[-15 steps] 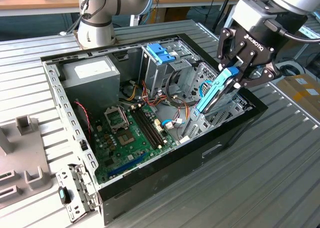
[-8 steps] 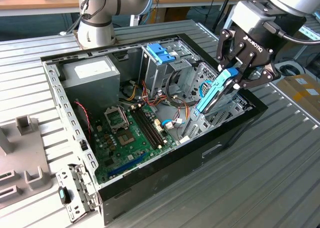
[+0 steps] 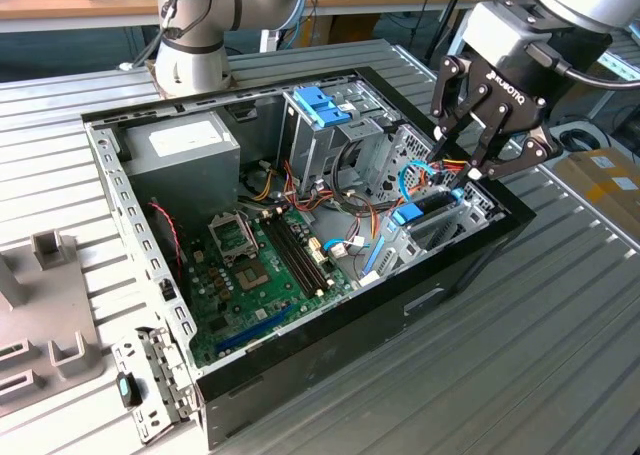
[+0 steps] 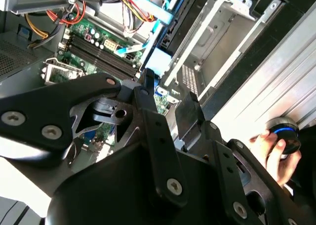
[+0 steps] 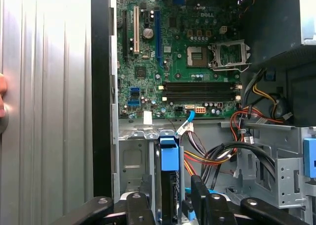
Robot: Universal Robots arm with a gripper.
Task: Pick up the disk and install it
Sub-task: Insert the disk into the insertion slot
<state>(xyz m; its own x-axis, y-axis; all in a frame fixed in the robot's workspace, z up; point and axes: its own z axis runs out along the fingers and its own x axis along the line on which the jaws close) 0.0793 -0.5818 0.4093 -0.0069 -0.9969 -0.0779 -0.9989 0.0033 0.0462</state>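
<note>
Disk stands on edge in a bay at one end of the case, blue carrier uppermost. Tool straddles it, fingers parted, not clearly gripping. Seating it, I'd judge, wants a straight, square push, clear of the cables beside the bay. White lettering marks the tool's body.

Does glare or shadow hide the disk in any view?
Exterior view: even light, disk plain below the claw. First wrist view: ribbed table glares white, the disk's black edge is dark. Second wrist view: table washed out, claw a dark mass in front.
</note>
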